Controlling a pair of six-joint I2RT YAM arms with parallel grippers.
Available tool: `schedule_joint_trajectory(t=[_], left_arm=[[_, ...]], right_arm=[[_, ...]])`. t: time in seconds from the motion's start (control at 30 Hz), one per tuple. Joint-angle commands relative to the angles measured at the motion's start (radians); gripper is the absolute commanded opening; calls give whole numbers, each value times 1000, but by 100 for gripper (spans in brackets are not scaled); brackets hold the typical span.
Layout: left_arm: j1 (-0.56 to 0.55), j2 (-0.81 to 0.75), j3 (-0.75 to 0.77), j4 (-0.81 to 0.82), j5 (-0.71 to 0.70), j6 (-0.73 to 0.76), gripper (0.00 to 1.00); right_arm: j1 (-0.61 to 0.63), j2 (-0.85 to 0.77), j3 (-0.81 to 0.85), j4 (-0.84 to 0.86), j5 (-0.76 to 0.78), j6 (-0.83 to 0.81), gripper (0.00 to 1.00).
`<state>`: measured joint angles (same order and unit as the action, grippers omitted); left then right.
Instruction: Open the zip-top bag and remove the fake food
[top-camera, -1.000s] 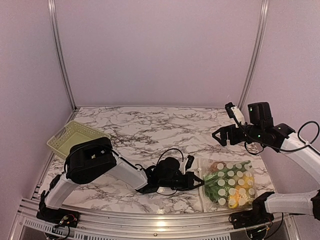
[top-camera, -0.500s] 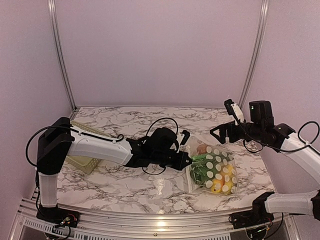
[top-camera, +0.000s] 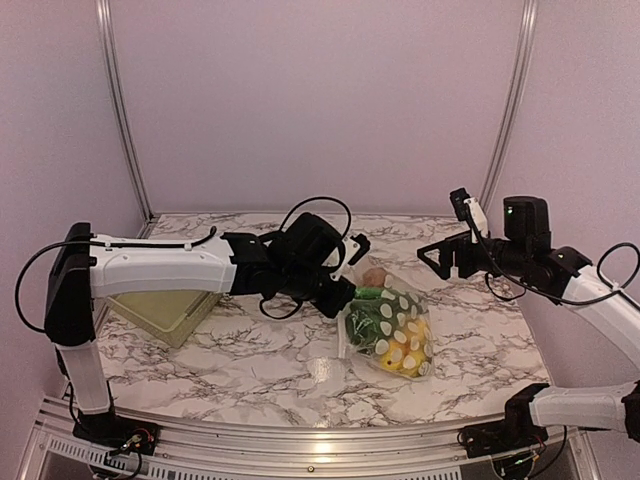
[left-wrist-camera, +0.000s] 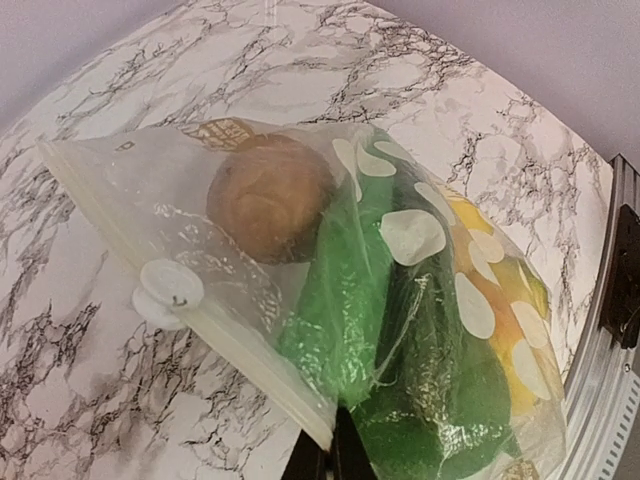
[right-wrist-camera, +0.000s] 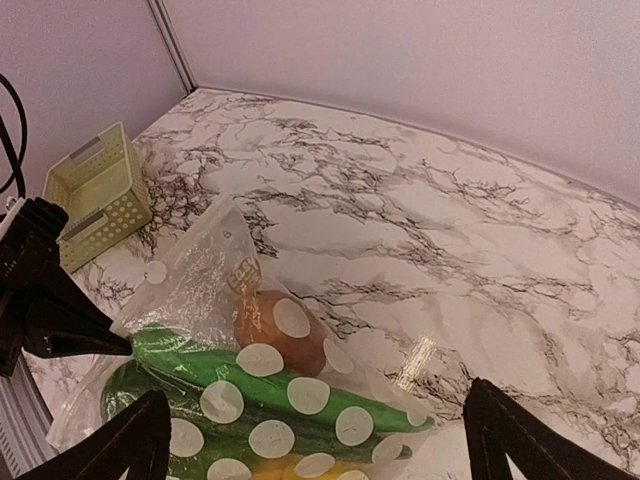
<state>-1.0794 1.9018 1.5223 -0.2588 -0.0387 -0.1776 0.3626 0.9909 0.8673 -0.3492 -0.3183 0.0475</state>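
Bearing table (top-camera: 250, 365): bag sits right of centre.
Bag (top-camera: 390, 325): zip looks closed, food inside.
Left gripper (left-wrist-camera: 325, 455): clamped on bag's edge.
Right gripper (top-camera: 438, 260): spread wide, empty, well apart.
Food (left-wrist-camera: 400, 330): its weight may drag slick plastic from that thin pinch.

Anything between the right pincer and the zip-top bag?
Nothing visible does. The right pincer hangs open above the table, clear line to the zip-top bag; the left pincer pinches its opposite edge.
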Motion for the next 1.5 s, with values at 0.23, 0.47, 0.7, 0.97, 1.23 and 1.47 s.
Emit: schedule_joint_trajectory(t=[0.23, 0.47, 0.7, 0.97, 1.23, 1.47], left_arm=[[10, -157, 89, -206, -36, 438, 0], [10, -212, 126, -294, -2, 640, 0], [10, -232, 208, -398, -36, 810, 0], [10, -288, 164, -423, -5, 930, 0], [-1, -348, -1, -372, 96, 990, 0], [-51, -422, -153, -191, 43, 1006, 0]], right_arm=[[-15, 21, 43, 103, -115, -29, 99], [-16, -9, 23, 140, -196, -57, 99], [-15, -34, -5, 203, -310, -67, 99], [5, -64, -50, 276, -428, -69, 92], [92, -104, -133, 308, -485, -124, 87], [194, -103, -151, 296, -472, -143, 83]])
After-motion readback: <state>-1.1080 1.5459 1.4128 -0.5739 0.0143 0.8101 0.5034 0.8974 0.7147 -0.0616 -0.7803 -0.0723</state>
